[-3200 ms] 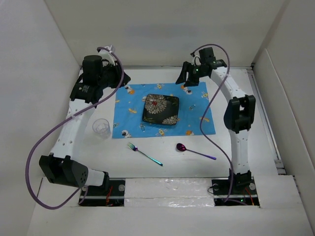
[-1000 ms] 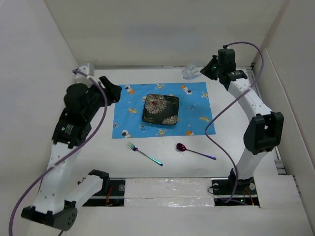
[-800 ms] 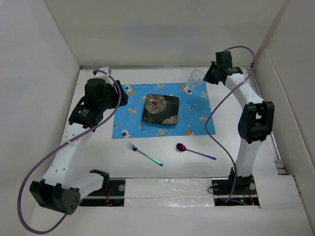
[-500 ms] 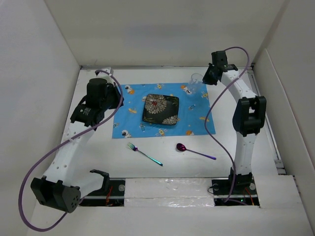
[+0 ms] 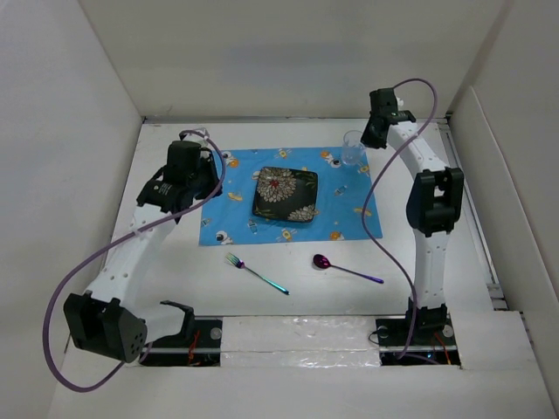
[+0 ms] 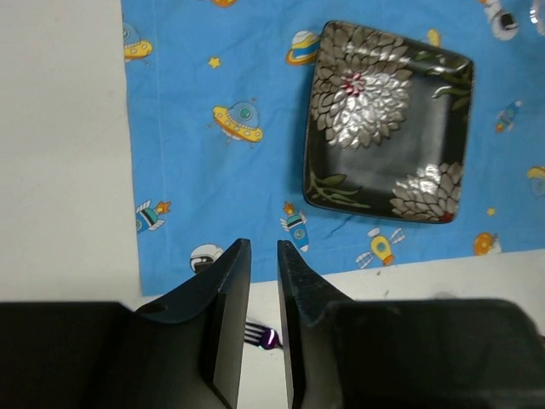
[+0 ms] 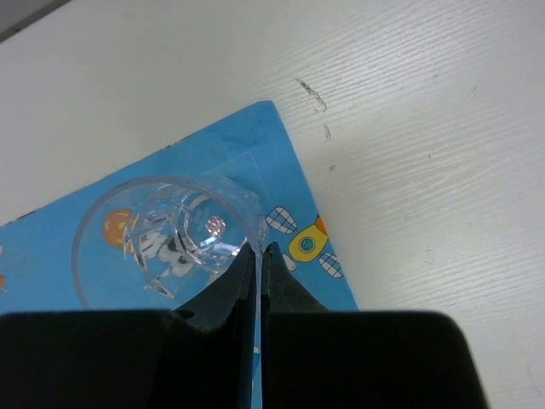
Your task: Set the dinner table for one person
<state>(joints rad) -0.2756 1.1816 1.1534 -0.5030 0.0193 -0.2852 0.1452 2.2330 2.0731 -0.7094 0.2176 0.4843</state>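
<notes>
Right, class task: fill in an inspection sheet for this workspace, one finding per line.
Surface: white dinner table, blue space-print placemat laid flat.
Job's things: floral square plate centred on placemat; clear glass upright on its far right corner; fork and spoon on bare table, near side.
Clutter: nothing seen.
Grippers: right gripper pinching the glass rim; left gripper nearly closed, empty, above placemat's edge.
Cables: purple cable looping off each arm.
Surroundings: white walls.

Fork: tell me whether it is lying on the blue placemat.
No: in the top view the fork lies on the bare white dinner table, just in front of the blue placemat, near the spoon.
</notes>
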